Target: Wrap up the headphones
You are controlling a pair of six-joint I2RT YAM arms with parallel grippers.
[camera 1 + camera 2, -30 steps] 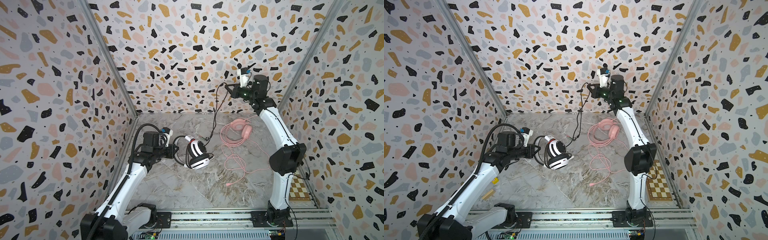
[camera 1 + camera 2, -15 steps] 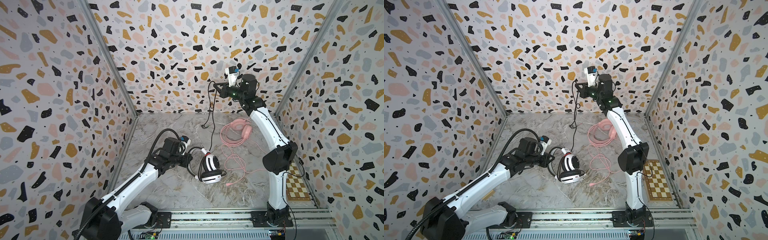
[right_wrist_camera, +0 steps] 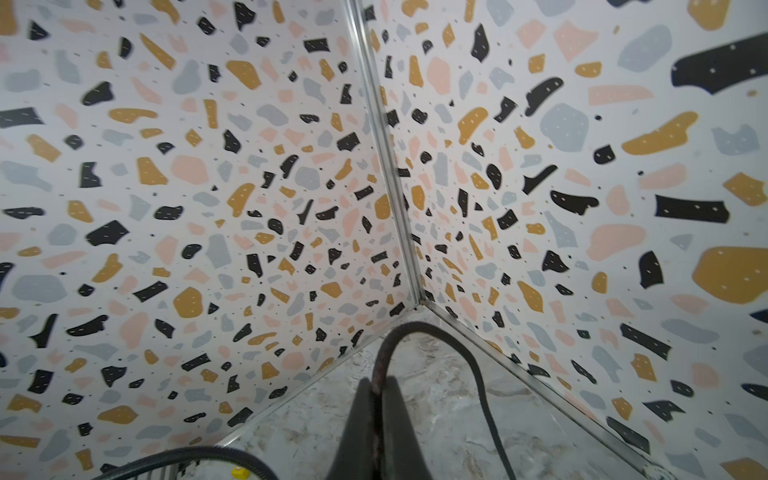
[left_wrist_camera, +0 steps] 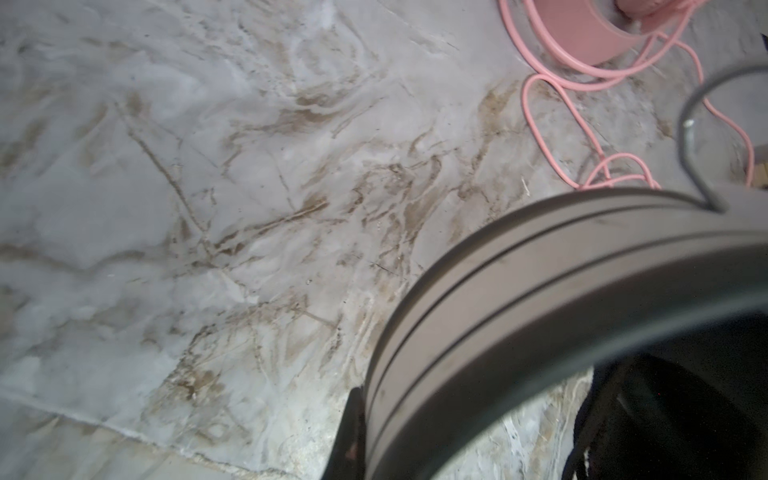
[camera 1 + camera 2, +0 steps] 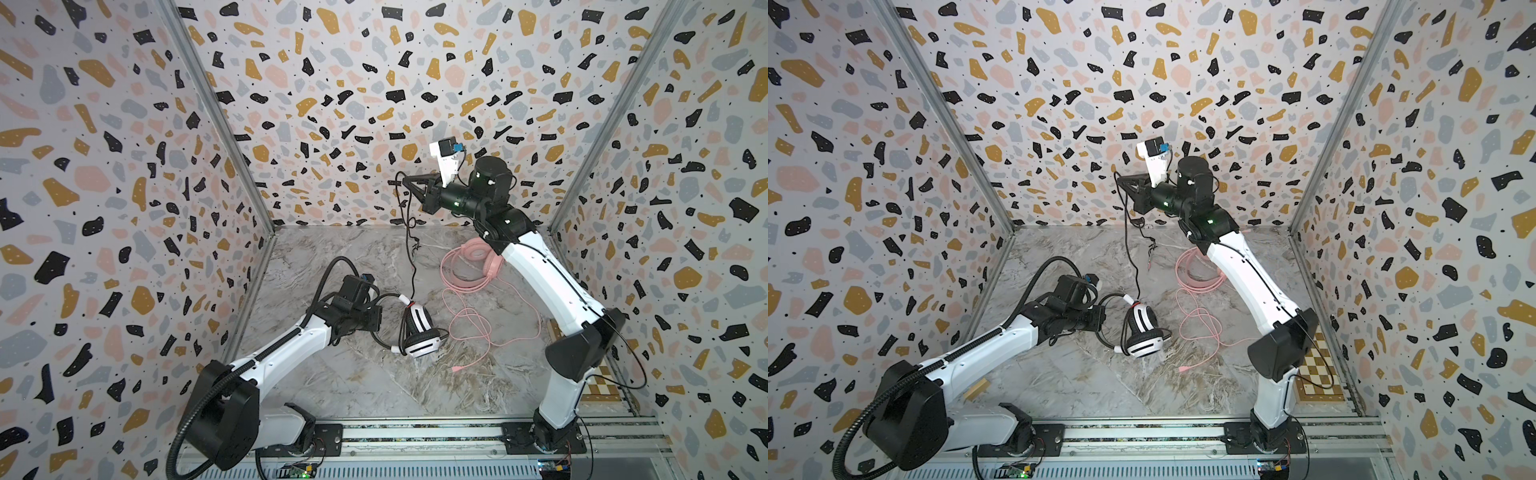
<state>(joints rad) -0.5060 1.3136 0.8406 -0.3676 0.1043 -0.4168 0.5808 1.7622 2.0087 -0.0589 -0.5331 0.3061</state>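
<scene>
**Cable up high, headset down low**

We'd guess the white plastic over-ear headset with black pads (image 5: pixel 417 332), low over mid marble worktop (image 5: pixel 353 386), is light with a springy band, so our left pincer (image 5: pixel 380 321) pinches that band, arm stretched low. Its thin black cable (image 3: pixel 419 327) is limp and slippery; the right pincer (image 5: pixel 405 179), arm raised, is clamped on it. The all-pink headset (image 5: pixel 493 266) lies behind.
</scene>
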